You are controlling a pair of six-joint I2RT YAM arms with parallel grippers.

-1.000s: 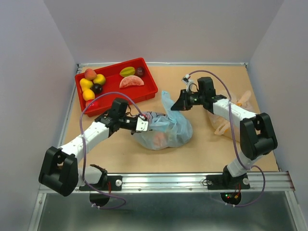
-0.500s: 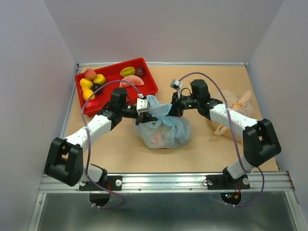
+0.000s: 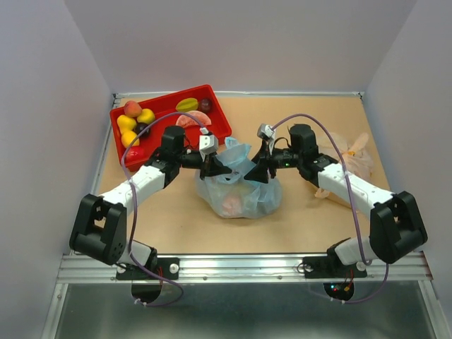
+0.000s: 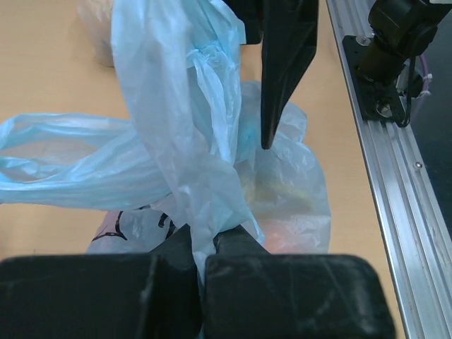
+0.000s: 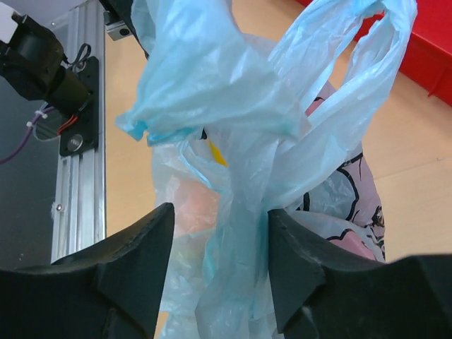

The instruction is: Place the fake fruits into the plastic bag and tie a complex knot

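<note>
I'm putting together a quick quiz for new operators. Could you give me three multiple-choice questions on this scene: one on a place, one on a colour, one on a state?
1. Where is the red rectangular plastic tray?
A) far left corner of the tan table
B) near right corner
C) under the bag

2. What colour is the thin crinkly plastic bag mid-table?
A) black
B) light blue
C) green

3. How is the left gripper set?
A) jaws wide open
B) jaws shut on a fruit
C) jaws shut on a strip of the bag

Answers: 1 A, the top view shows it at the far left; 2 B, its film is pale blue in every view; 3 C, the left wrist view shows film pinched between the jaws.
</note>
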